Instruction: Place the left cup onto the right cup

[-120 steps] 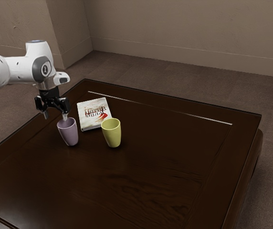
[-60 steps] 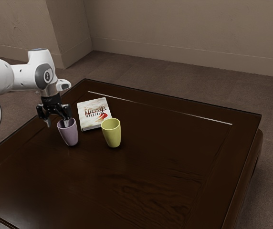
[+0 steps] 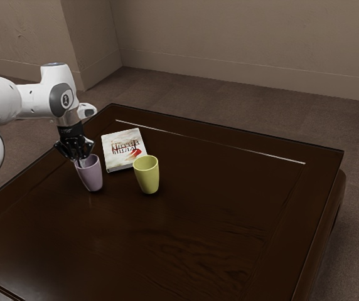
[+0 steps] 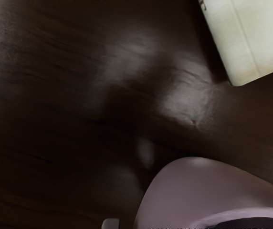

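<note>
Right, our black pincer (image 3: 79, 157) nips the lilac plastic cup (image 3: 91, 175) by its rim, one finger inside, to lift it upright onto the yellow-green cup (image 3: 146, 174).

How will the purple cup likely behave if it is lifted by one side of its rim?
The purple cup looks like a stiff, thin-walled tumbler, so it probably keeps its shape. It tapers to a narrower base and stands tall, so a sideways nudge from the end effector at its rim could tip it. Held off-centre, it may tilt.
</note>
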{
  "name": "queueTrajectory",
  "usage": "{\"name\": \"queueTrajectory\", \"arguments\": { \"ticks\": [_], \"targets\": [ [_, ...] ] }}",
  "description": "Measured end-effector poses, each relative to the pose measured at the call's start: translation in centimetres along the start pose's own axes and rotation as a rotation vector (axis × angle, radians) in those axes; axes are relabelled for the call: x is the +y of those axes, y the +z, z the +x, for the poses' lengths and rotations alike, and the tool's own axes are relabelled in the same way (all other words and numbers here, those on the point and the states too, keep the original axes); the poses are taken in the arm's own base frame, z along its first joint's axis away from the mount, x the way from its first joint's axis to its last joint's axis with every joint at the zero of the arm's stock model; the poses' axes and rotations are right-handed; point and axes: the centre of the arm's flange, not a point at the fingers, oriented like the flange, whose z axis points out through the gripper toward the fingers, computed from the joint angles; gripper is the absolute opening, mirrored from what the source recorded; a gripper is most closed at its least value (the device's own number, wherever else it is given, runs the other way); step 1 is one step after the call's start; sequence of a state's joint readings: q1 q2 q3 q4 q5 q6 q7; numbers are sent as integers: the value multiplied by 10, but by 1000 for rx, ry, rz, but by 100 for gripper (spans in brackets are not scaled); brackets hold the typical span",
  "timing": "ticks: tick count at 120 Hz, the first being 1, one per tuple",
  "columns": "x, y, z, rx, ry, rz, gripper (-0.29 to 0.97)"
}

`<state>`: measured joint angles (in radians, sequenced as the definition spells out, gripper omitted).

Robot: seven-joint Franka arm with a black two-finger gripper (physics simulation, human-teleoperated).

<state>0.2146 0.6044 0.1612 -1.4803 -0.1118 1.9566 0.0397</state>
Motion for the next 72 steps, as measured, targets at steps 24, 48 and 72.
{"name": "queueTrajectory", "arguments": {
  "ticks": [24,48,72],
  "targets": [
    [13,-38,-8,51,18,2,-8],
    [34,-118,-37,146,65,-7,-10],
    [72,-159,-60,178,140,-1,-10]
  ]
}}
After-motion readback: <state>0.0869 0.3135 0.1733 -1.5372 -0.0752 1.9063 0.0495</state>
